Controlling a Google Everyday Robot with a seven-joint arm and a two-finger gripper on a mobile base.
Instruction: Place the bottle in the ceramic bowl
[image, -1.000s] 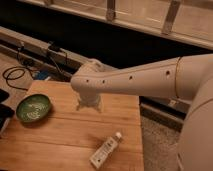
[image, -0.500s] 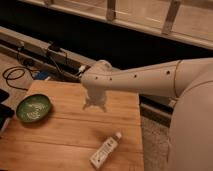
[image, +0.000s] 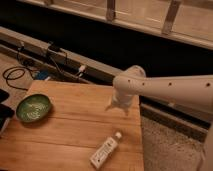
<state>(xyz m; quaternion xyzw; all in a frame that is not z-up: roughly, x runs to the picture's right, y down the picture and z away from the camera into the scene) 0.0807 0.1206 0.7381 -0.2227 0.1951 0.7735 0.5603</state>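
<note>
On the wooden surface (image: 70, 131), toward its front right corner:

1. Bottle (image: 105, 152). Slim, clear, with a pale label and a white cap. It is laid on its side, with the cap pointed to the back right and the base to the front left. It is touched only by the surface and lies outside the bowl, well apart from it.

2. Bowl (image: 33, 108). Round, shallow and green, with a darker rim and a pale pattern inside. It is set upright near the left edge of the surface.

Over the back right part of the surface:

3. End effector (image: 119, 104). White and pointed downward. It is placed behind the bottle and apart from it, and well to the right of the bowl. How far it is open cannot be told, and nothing is seen held in it. The surface is not touched by it.

4. Arm (image: 170, 89). White and thick, marked with a row of small dark dots. It is extended in from the right edge of the view.

Beyond the surface:

5. Cables (image: 16, 75). Black, looped on the ground at the back left.

6. Floor (image: 170, 146). Speckled, seen to the right of the surface.
</note>
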